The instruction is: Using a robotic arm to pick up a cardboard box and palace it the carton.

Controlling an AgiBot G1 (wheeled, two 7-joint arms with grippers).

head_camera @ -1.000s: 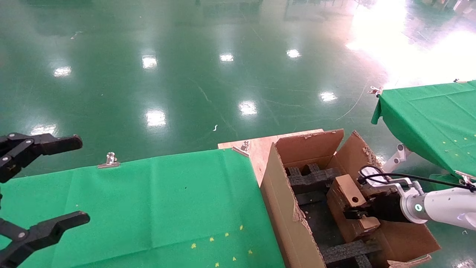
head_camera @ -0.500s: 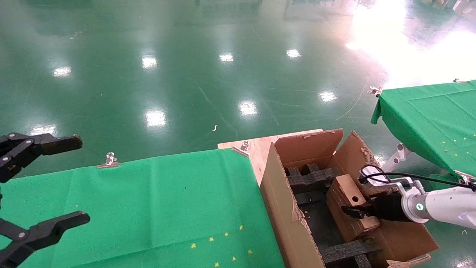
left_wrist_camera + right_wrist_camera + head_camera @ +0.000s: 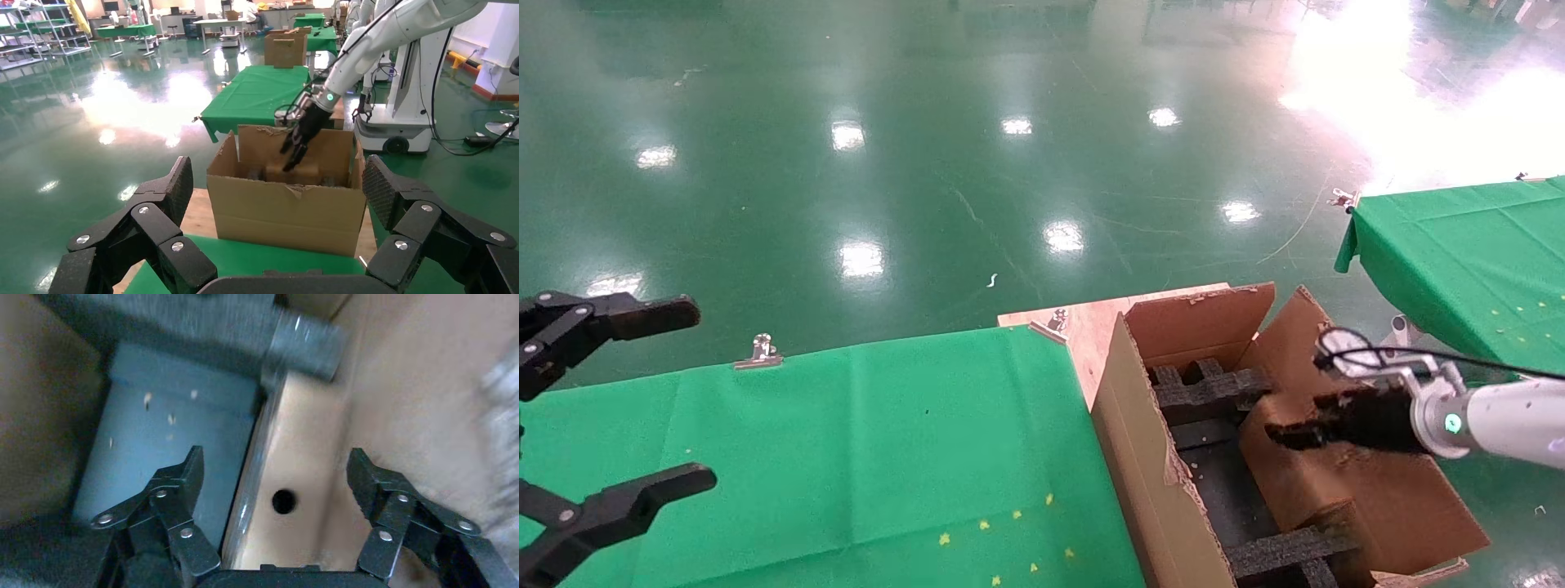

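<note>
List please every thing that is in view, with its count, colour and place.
carton: one, brown, torn flaps, right of the near table.
cardboard box: one, brown, round hole, inside the carton.
foam strips: several, black, inside the carton.
tables: two, green cloth, one near, one far right.
metal clips: several, silver, on cloth edges.
floor: green, glossy.
left gripper: black, open, parked over the near table.
right gripper: black, open, above the cardboard box.

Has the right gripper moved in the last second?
Yes. The right gripper has risen off the cardboard box, toward the carton's far flap, fingers open.
</note>
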